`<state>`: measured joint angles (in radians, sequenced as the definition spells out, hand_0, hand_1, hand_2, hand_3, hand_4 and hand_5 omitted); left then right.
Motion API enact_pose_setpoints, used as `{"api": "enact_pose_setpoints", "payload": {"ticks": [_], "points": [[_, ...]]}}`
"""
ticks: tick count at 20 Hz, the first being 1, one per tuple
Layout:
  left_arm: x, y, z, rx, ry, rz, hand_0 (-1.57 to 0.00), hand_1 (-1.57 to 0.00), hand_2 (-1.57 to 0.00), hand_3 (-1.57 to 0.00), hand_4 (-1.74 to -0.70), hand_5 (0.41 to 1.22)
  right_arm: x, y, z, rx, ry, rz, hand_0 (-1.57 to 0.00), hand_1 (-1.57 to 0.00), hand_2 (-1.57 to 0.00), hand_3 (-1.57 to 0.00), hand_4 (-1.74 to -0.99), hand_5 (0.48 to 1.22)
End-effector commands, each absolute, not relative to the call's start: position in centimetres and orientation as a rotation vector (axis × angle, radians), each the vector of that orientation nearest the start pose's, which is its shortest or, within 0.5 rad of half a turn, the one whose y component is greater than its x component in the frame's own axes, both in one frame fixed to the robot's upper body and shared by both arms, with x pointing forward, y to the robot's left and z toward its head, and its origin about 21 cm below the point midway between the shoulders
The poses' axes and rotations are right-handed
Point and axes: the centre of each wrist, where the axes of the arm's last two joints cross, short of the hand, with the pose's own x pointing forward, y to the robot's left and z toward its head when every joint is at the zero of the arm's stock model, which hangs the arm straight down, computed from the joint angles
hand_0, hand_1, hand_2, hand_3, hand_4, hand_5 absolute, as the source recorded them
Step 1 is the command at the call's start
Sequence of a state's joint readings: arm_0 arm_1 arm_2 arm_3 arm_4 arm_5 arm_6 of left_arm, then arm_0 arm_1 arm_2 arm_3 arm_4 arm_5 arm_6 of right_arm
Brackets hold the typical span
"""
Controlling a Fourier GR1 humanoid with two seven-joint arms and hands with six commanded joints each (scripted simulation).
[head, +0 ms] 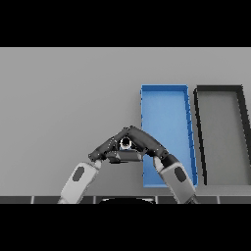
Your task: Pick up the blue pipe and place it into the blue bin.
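Both hands meet in front of me, just left of the blue bin (166, 110). My left hand (107, 147) reaches in from the lower left and my right hand (148, 142) from the lower right. Their straight fingers touch at the tips and form a tent shape. In the gap between them a small round piece (125, 143) shows, apparently the blue pipe seen end-on; most of it is hidden. The thumbs lie across the gap below it. The right hand overlaps the bin's near left edge.
A long dark grey bin (220, 132) stands right beside the blue bin, on its right. Grey tabletop (63, 98) stretches to the left and behind the hands.
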<state>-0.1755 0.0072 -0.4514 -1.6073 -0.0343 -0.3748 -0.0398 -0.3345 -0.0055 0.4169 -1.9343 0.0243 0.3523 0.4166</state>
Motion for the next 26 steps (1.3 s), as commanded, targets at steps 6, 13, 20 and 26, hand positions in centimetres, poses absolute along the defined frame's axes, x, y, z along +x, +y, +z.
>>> {"api": "enact_pose_setpoints", "payload": {"ticks": [6,13,20,26], "points": [[25.6,10.0,4.5,-0.647,-1.701,-0.791,-1.57,-1.57,-1.56,-1.44,-1.73,1.221,23.3,-10.1,15.3,0.481,-1.744,0.879,-1.52,-1.52,-1.52,-1.5,-1.49,1.147],[25.5,10.8,4.6,-0.599,-1.71,-0.848,-0.94,-0.88,-0.85,-0.67,-1.41,1.221,23.2,-9.4,15.3,0.5,-1.751,0.825,-1.56,-1.56,-1.56,-1.56,-1.497,1.206],[25.8,11.3,4.2,-0.555,-1.576,-0.928,-0.2,-0.18,-0.18,-0.14,-1.03,0.848,23.0,-8.9,15.7,0.482,-1.785,0.814,-1.57,-1.57,-1.57,-1.57,-1.499,1.218],[26.0,11.2,4.0,-0.528,-1.537,-0.887,-0.05,-0.05,-0.05,-0.04,-0.97,0.578,23.3,-9.4,15.2,0.479,-1.805,0.807,-1.57,-1.57,-1.57,-1.57,-1.499,1.22]]}}
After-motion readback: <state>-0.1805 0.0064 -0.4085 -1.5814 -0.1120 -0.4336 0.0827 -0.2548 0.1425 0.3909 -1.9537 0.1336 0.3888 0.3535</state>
